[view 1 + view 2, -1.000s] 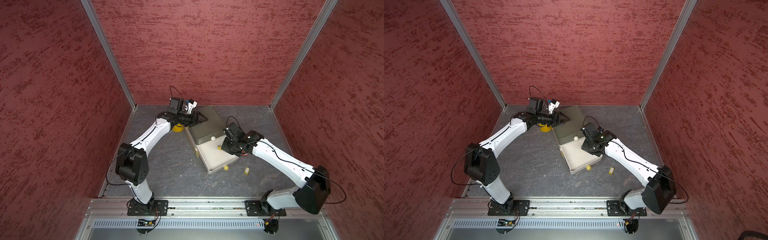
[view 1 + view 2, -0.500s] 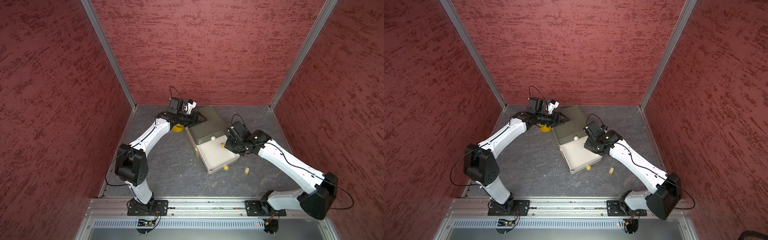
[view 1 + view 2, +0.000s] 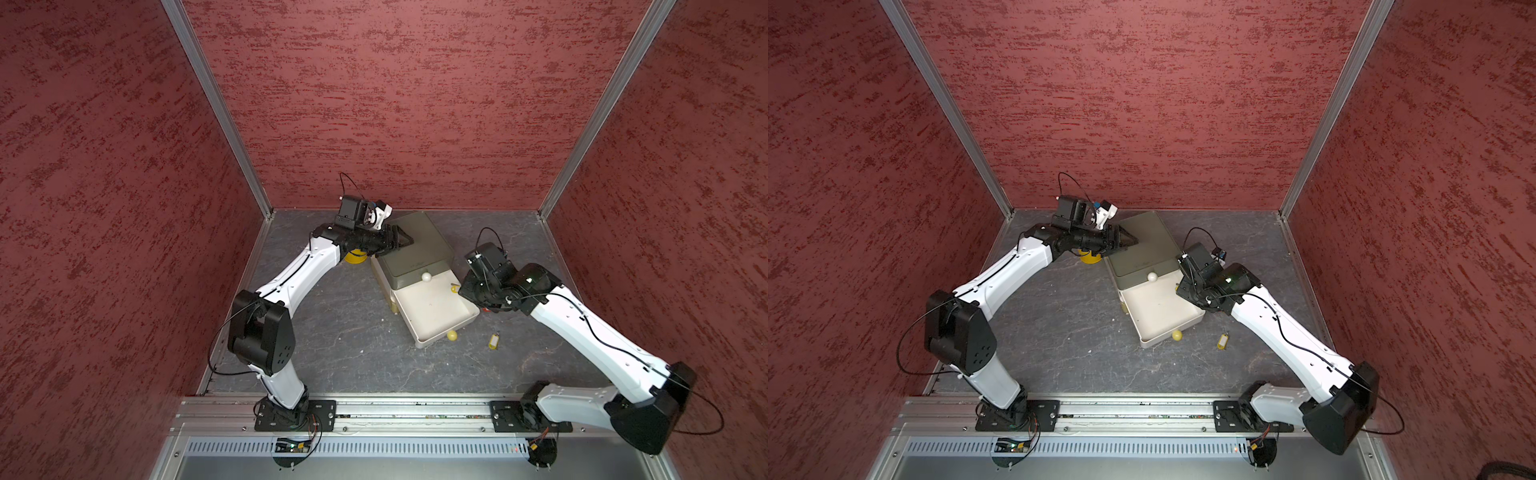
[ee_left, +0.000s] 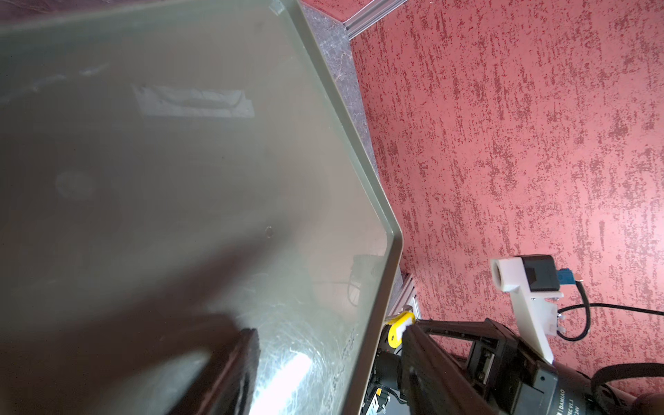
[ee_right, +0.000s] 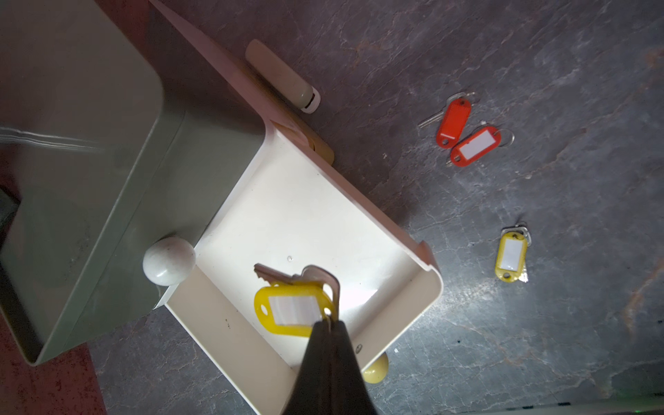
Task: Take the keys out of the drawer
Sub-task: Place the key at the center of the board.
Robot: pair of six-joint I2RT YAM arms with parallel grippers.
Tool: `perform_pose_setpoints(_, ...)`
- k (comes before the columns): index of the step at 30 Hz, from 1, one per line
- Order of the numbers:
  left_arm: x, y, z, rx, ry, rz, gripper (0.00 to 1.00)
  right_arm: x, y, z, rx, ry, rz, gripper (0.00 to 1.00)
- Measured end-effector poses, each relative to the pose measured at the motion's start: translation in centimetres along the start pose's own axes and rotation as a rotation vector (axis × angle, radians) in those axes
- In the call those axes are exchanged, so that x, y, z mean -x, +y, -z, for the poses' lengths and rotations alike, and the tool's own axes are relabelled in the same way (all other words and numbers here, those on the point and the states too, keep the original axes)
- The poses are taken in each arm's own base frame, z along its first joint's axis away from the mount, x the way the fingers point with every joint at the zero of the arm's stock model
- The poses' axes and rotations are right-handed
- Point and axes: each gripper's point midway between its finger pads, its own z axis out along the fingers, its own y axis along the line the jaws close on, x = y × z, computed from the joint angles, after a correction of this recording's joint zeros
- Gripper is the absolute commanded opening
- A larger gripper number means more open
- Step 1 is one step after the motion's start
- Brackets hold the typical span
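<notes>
Nearest, on the table (image 5: 539, 323) just off the drawer's (image 5: 294, 208) front right corner, a loose yellow key (image 5: 512, 257) lies flat. A little farther back, beside the drawer's right wall, two red keys (image 5: 453, 122) lie close together.

Next, the right gripper (image 5: 328, 321) is pinched tight on the ring end of the held yellow key (image 5: 287, 309). Its tag stretches sideways from the fingertips over the drawer's floor, apparently lifted clear. So the drop spot lies across that right wall, on this arm's own side.

Farthest, behind the drawer, the left gripper (image 3: 405, 241) stands with jaws partly apart astride the box's (image 5: 82, 143) rim. Whether it pinches, I cannot tell.
</notes>
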Motion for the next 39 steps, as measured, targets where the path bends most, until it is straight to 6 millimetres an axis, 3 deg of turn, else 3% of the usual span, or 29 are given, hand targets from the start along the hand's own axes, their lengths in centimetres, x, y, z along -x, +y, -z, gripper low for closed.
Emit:
perform_pose_setpoints(19,-0.7,-0.6,-0.4,0.024,0.015,-0.007,0.66,3.7,-7.5,1.6,-0.057,-0.086,-0.182,0.0)
perform_pose_setpoints(28,-1.3,-1.1,-0.7,0.03,0.032,-0.008,0.67,2.4,-11.6,-0.3,-0.112,-0.025,-0.264,0.0)
perform_pose_setpoints(39,-1.4,-1.1,-0.8,0.041,0.034,-0.019,0.67,1.4,-14.2,-1.9,-0.14,0.024,-0.317,0.0)
